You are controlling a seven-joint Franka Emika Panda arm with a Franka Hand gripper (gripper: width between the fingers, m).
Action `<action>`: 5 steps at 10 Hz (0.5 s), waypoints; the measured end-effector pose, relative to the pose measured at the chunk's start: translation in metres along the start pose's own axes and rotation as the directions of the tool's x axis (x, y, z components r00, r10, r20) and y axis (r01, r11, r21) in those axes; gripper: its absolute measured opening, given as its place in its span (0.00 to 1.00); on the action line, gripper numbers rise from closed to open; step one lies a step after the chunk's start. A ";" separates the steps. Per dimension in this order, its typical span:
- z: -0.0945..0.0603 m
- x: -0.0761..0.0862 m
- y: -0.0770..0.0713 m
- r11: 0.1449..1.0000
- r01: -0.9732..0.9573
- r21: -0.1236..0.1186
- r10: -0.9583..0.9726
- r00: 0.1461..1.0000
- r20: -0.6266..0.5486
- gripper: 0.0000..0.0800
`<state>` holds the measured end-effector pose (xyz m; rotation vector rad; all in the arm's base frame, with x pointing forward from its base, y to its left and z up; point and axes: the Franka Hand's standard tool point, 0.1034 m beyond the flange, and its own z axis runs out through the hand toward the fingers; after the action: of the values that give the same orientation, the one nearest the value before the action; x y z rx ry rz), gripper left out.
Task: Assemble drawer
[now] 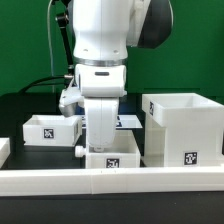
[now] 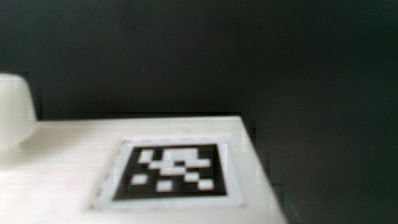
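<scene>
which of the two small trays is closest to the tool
The middle tray, next to the large housing: the tool is right over it. The other tray sits apart, toward the exterior view's left.

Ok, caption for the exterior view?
Arm poised over the middle tray; second tray on the exterior view's left, housing on its right.
</scene>
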<state>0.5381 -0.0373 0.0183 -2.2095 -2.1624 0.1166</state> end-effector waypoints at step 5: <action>0.000 0.000 0.002 0.999 -0.025 -0.023 0.025 1.000 -0.002 0.05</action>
<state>0.5406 -0.0379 0.0181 -2.2482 -2.1470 0.0911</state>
